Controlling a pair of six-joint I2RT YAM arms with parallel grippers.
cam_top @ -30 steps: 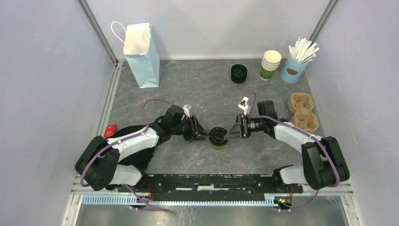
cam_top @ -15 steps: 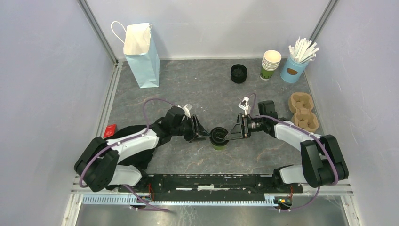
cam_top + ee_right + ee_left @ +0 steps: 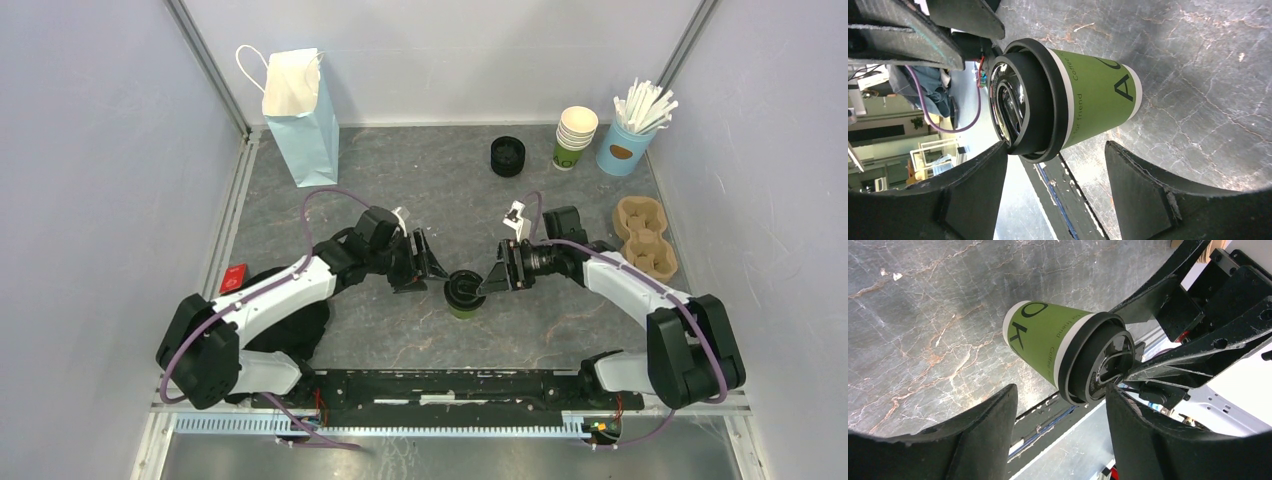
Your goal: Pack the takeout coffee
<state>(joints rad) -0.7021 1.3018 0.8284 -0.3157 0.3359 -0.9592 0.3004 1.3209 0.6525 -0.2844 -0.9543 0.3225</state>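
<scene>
Since earlier, the left gripper (image 3: 436,270) drew back to 10 o'clock of the lidded cup (image 3: 463,293), jaws wide; the right gripper (image 3: 488,282), equally wide at 3 o'clock, apparently leaves it standing free.

the lidded cup (image 3: 463,294) stands mid-worktop (image 3: 400,190), between the left gripper (image 3: 438,275) and the right gripper (image 3: 490,280). behind it, left to right: lid stack (image 3: 508,156), cup stack (image 3: 574,137), straw holder (image 3: 628,140). the bag (image 3: 303,115) stands back left, the cup carrier (image 3: 643,238) at the right.
</scene>
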